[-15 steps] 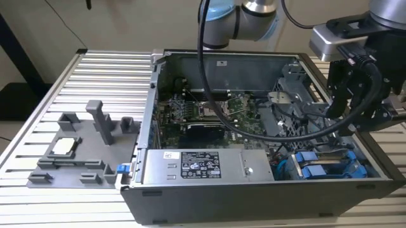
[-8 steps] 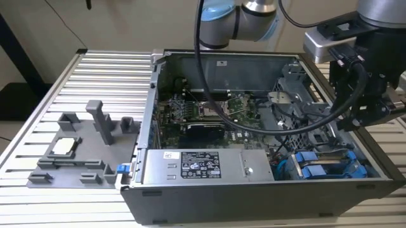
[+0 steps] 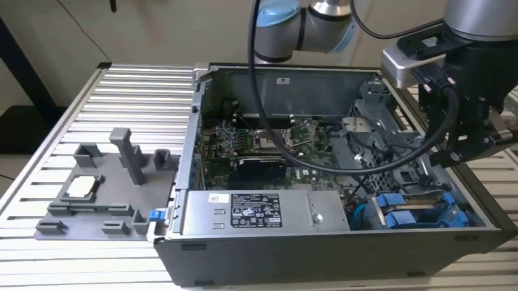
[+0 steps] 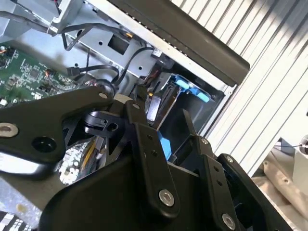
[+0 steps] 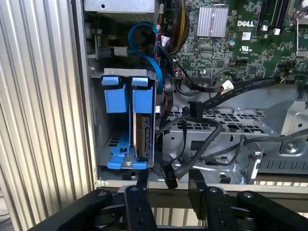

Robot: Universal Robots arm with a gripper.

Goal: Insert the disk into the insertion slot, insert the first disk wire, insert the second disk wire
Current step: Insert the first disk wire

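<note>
Down in the corner of the open computer case (image 3: 324, 254), the disk (image 5: 143, 137) sits on edge in the drive-cage slot (image 5: 126, 72), its blue frame (image 5: 143, 98) just beside a second blue carrier (image 5: 117, 94). It is probably stiff, dense and easily hurt by knocks, so it is best held by that plastic frame. Loose black wires (image 5: 211, 91) lie alongside, limp and likely best taken by the plug. Near the cage hovers the gripper (image 5: 169, 187), jaws apart and empty. A ribbed metal table (image 5: 43, 120) carries the case, and room looks tight.

Ribbed metal table (image 3: 137, 91), open computer case (image 3: 324, 260) on it, grey fixture tray (image 3: 113, 194)
</note>
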